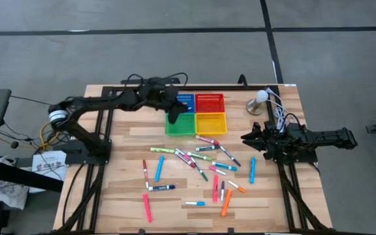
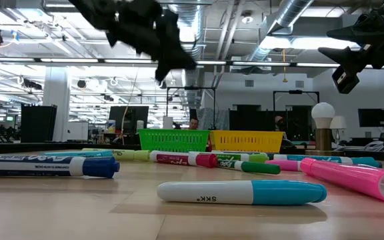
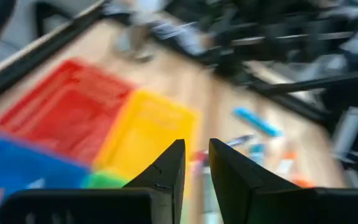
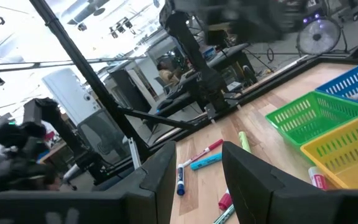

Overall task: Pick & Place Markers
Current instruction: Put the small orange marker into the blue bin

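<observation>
Scattered markers mid-table, bare wooden table edges around.

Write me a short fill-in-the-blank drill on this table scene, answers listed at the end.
1. The four mesh baskets stand together in a ____ block.
2. The left gripper hovers over the ____ basket.
3. Most markers lie loose on the ____.
4. The right gripper holds ____.

Answers: square; green; table; nothing

Bright overhead lighting; left wrist view perhaps motion-blurred.
</observation>
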Controlling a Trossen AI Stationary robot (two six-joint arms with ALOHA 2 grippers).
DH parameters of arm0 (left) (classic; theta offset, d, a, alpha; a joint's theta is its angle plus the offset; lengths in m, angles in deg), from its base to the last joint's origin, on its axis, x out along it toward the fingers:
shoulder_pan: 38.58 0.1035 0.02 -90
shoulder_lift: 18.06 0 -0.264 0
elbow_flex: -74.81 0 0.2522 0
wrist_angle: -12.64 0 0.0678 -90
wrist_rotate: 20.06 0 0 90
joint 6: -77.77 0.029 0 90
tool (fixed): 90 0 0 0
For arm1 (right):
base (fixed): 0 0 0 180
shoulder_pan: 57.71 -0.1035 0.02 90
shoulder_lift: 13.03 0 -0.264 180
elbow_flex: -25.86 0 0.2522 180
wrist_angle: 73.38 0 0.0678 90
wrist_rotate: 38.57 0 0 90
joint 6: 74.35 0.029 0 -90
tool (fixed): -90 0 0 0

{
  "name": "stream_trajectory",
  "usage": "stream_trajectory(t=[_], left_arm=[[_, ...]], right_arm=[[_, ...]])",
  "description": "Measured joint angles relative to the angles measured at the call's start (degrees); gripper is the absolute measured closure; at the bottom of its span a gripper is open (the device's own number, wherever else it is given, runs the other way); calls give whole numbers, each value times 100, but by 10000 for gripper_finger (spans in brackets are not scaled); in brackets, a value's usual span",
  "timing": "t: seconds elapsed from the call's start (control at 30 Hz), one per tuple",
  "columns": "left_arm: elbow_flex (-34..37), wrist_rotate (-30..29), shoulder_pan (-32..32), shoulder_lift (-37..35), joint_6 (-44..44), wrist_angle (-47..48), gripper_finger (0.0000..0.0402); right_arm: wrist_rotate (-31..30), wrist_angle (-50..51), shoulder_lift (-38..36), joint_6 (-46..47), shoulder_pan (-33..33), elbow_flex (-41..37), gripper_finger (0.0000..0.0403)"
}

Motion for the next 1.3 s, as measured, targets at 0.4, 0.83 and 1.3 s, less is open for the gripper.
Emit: stream_trajectory(t=[0.4, 0.83, 1.3], left_arm=[[0, -245, -1815, -805, -23, -71, 329], [650, -1485, -3156, -770, -1274, -1157, 329], [1763, -2828, -4558, -773, -3021, -1895, 329]], right_arm=[[0, -35, -1, 0, 0, -2, 283], [68, -207, -2, 262, -135, 87, 283], [289, -221, 53, 356, -800, 107, 283]])
